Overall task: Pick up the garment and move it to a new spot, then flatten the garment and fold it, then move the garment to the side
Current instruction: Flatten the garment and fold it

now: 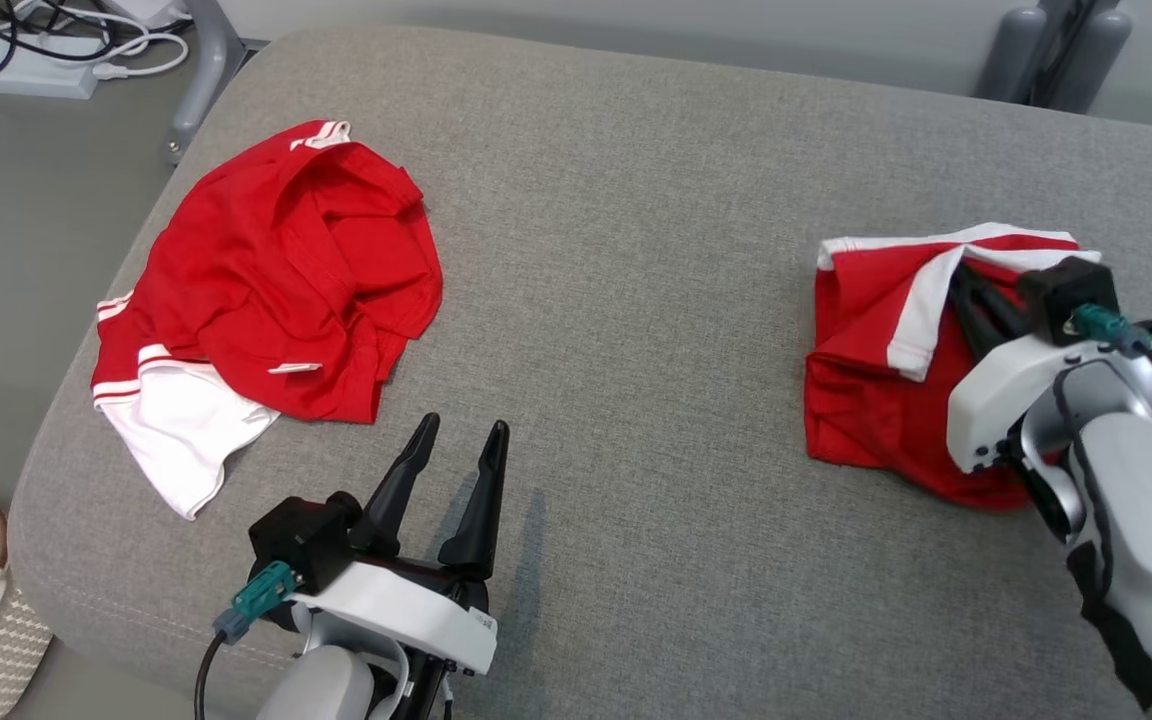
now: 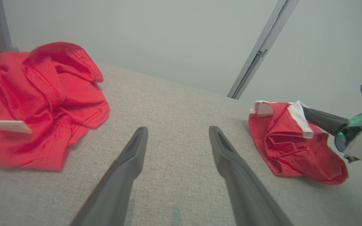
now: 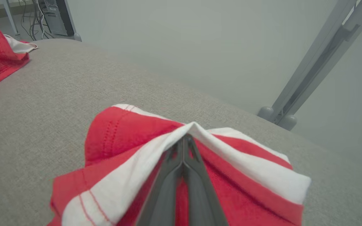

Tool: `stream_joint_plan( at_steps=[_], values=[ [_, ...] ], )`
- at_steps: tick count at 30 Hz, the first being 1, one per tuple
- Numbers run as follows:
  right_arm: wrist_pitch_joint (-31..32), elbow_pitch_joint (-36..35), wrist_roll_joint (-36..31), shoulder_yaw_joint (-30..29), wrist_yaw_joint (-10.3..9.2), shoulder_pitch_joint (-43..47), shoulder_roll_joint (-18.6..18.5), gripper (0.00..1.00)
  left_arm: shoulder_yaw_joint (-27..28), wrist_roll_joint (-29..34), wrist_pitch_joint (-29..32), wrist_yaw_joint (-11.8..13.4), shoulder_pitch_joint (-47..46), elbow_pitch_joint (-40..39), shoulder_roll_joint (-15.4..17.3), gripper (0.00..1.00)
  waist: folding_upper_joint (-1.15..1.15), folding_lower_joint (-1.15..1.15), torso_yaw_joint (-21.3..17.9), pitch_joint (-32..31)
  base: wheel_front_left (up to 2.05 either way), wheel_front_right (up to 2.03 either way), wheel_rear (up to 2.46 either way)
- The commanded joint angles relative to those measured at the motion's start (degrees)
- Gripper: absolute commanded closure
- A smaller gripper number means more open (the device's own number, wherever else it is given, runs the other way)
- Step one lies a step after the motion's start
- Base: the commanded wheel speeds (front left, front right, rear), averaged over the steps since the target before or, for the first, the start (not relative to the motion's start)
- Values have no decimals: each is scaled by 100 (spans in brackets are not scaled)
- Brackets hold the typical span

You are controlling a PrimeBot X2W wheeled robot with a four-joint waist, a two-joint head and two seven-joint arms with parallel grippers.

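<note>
Lab-type rm: floor pwr strip (image 1: 31, 72), metal leg (image 1: 198, 75).

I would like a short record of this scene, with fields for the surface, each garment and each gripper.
surface: grey cushion
robot's left side: crumpled garment, red and white, untouched
robot's right side: folded garment, red with white band
left gripper: open, empty, over bare cushion
right gripper: shut on the folded garment, at its white band
</note>
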Motion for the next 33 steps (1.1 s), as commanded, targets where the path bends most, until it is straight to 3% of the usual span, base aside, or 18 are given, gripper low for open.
stream_joint_plan(
  at_steps=[1,9,14,22,26,33],
  values=[
    [41,64,57,-10,-5,-169,-81,100,-16,-49,-3,-12,-97,-12,25,0,0,0,62,53,0,0,0],
    [208,1016,282,-57,-5,-782,-200,100,-96,-152,-4,33,-144,-22,25,0,0,0,243,182,0,0,0],
    [-208,1291,323,20,-5,-913,-167,100,-86,-195,-4,68,-134,-15,24,0,0,0,238,180,0,0,0],
    [-861,764,553,167,-4,-508,-56,100,-1,-169,-3,102,-51,-37,25,0,0,0,-42,35,0,0,0],
    [-842,336,666,328,-5,-100,-180,100,21,-120,-4,74,-20,-33,24,0,0,0,-199,-14,0,0,0],
    [-435,88,796,80,-5,363,-330,100,21,-79,-4,34,-79,-40,26,0,0,0,-257,62,0,0,0]
  ],
)
